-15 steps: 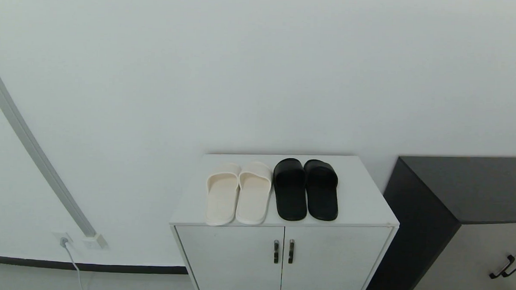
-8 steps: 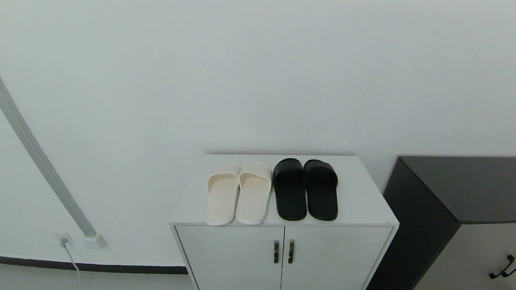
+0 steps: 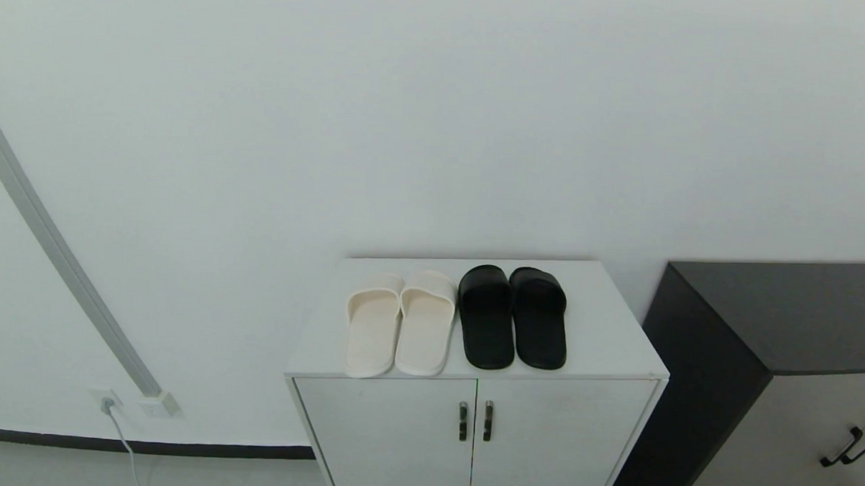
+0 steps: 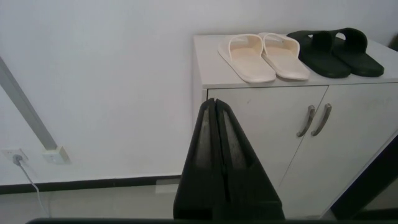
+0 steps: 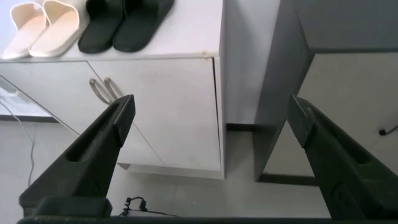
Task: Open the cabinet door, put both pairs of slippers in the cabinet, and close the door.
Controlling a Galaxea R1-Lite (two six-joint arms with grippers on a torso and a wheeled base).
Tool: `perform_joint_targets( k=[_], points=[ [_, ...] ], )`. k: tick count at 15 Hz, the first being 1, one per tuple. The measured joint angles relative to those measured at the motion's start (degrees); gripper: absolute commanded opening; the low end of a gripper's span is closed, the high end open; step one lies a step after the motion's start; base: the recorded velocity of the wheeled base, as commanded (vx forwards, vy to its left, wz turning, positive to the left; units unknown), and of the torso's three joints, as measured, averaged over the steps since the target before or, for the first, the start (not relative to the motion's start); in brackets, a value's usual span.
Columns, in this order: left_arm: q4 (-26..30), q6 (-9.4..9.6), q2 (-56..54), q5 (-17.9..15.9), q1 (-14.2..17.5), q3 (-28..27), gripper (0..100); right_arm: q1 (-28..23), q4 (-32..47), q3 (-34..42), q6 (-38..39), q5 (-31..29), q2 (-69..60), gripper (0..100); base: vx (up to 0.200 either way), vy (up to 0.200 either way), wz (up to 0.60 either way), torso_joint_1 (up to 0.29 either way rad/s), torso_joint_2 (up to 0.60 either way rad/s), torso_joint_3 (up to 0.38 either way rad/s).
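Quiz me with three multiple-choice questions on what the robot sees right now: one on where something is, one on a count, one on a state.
1. Where do the cream slippers and black slippers lie?
A. On the floor
B. On top of the white cabinet
C. Inside the cabinet

2. How many slippers are there in all?
A. Two
B. Four
C. Six

3. How do the cabinet doors stand?
A. Both shut
B. One ajar
C. Both wide open

Answers:
1. B, since both pairs sit side by side on the cabinet's top, toes toward the wall.
2. B, since there are two cream and two black.
3. A, since both doors lie flush with the front and their handles meet at the middle.
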Motion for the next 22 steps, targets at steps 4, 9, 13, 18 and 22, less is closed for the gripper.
perform_joint_targets(
  k=[4,9,13,18,22],
  points=[
    [0.00,0.02,0.00,-0.09,0.00,0.00,0,4.33,-10.18,-3.91,1.37,-2.88,14.48,100,0.000,0.000,0.00,0.000,0.00,0.000],
    [0.00,0.07,0.00,-0.27,0.00,0.00,0,24.71,-22.14,-7.39,9.41,-20.24,30.51,100,0.000,0.000,0.00,0.000,0.00,0.000],
    [0.00,0.00,0.00,-0.28,0.02,-0.01,0,35.68,-23.43,-16.21,11.57,-29.60,40.34,100,0.000,0.000,0.00,0.000,0.00,0.000],
    [0.00,0.00,0.00,-0.28,0.00,0.00,0,42.28,-23.52,-24.65,14.45,-36.94,51.19,100,0.000,0.000,0.00,0.000,0.00,0.000],
    [0.00,-0.02,0.00,-0.28,0.00,0.00,0,44.87,-27.95,-29.17,15.43,-40.25,59.62,100,0.000,0.000,0.00,0.000,0.00,0.000]
  ],
)
